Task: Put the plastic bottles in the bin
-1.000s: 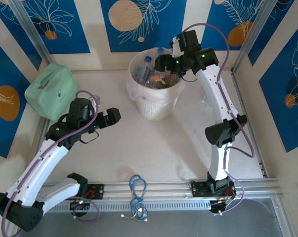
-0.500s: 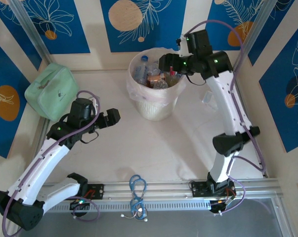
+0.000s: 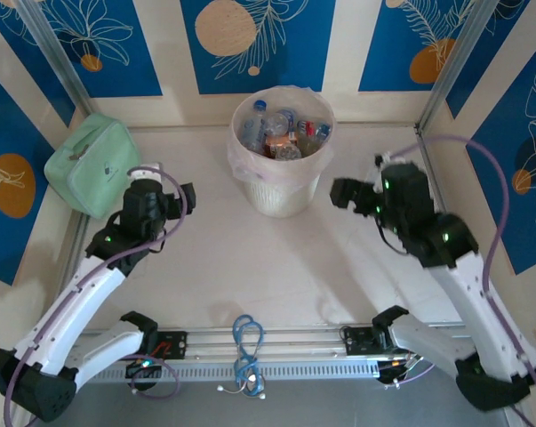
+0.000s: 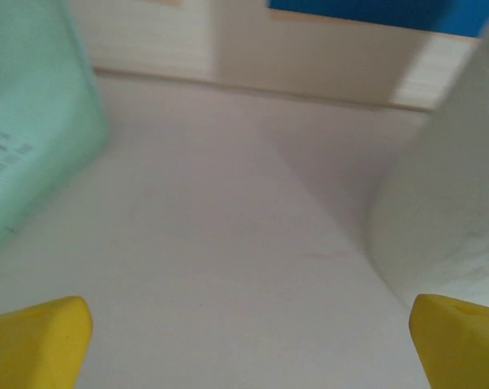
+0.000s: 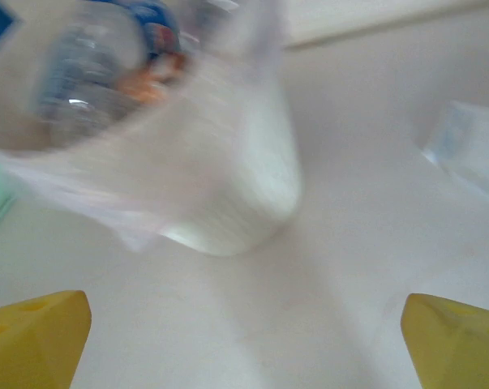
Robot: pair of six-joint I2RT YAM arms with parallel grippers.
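Pale table (image 3: 250, 258), cream bin (image 3: 281, 194) full of plastic bottles (image 3: 281, 135)

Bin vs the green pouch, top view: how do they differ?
The bin is round and cream; the pouch is boxy and mint-green. The bin stands open at the back centre with bottles inside; the pouch lies at the back left corner. Both rest on the table.
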